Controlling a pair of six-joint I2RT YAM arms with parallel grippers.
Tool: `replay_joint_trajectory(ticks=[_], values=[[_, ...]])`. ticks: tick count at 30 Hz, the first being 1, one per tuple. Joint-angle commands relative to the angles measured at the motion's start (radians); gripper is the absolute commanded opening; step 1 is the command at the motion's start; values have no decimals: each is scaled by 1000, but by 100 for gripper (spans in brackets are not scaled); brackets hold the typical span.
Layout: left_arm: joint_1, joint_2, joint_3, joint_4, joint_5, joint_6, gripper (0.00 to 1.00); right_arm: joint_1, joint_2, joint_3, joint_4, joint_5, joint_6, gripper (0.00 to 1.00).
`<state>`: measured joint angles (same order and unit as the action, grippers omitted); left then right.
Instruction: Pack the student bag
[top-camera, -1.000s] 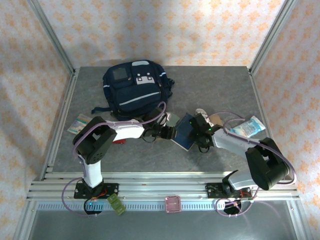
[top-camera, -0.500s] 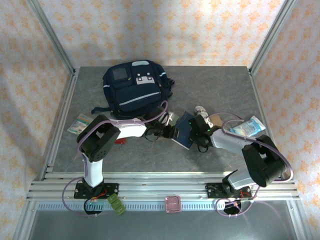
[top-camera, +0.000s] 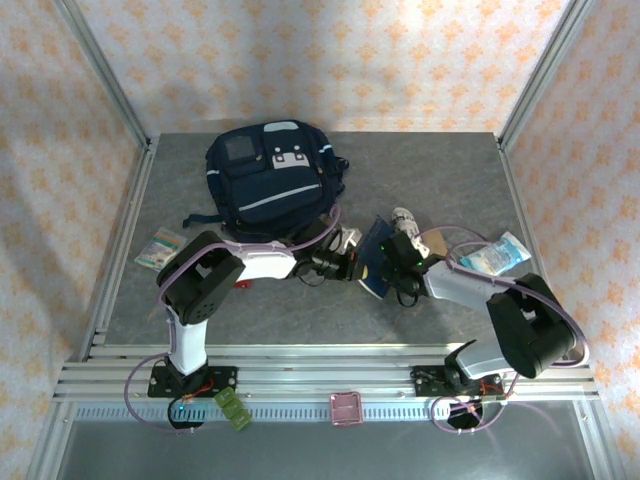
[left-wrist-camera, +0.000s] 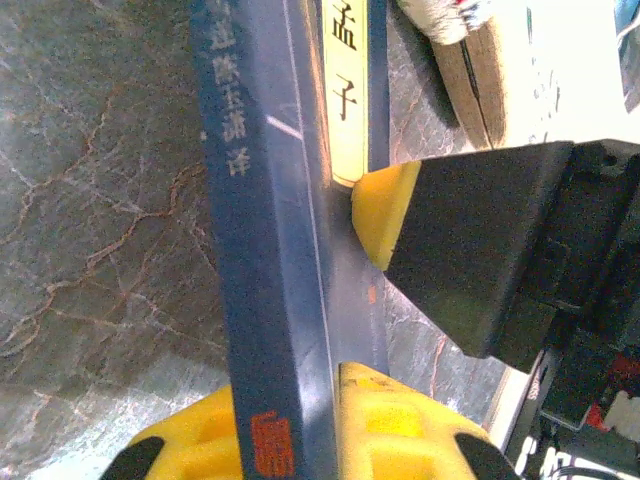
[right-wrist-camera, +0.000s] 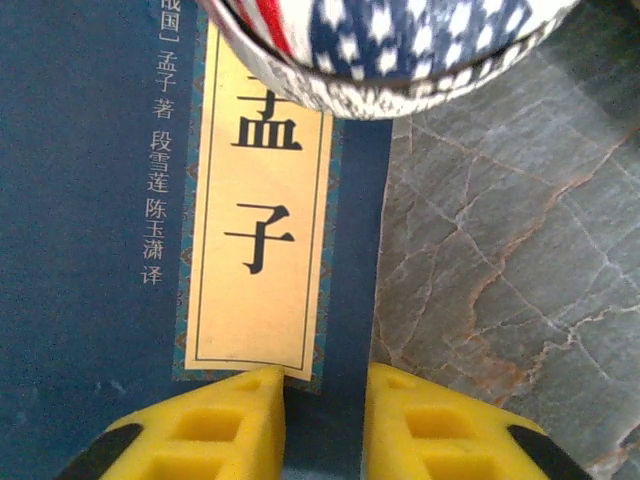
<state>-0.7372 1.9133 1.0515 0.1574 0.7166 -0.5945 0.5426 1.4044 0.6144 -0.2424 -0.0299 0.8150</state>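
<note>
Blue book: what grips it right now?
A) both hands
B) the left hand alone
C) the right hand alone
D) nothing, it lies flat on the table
A: each wrist view shows the blue book pinched at its edge, by the left hand and by the right hand.

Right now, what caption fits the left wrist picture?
Left gripper pinching a blue book on its edge over the grey table.

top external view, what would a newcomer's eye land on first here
The blue book at the middle of the table, where both arms meet: the left hand is clamped on its edge and the right hand sits right at its cover. Behind it, the big navy student bag lies near the table's back edge.
</note>
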Motion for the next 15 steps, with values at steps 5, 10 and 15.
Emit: replay_joint_trajectory(ticks=[5, 10, 15], values=[[-1, -172, 43, -68, -56, 75, 0, -9, -113, 46, -83, -35, -35, 44], [57, -353, -8, -28, -189, 39, 0, -27, -266, 122, -55, -63, -69, 55], [115, -517, -138, 231, -310, -111, 0, -32, -378, 135, 162, -156, -70, 73]])
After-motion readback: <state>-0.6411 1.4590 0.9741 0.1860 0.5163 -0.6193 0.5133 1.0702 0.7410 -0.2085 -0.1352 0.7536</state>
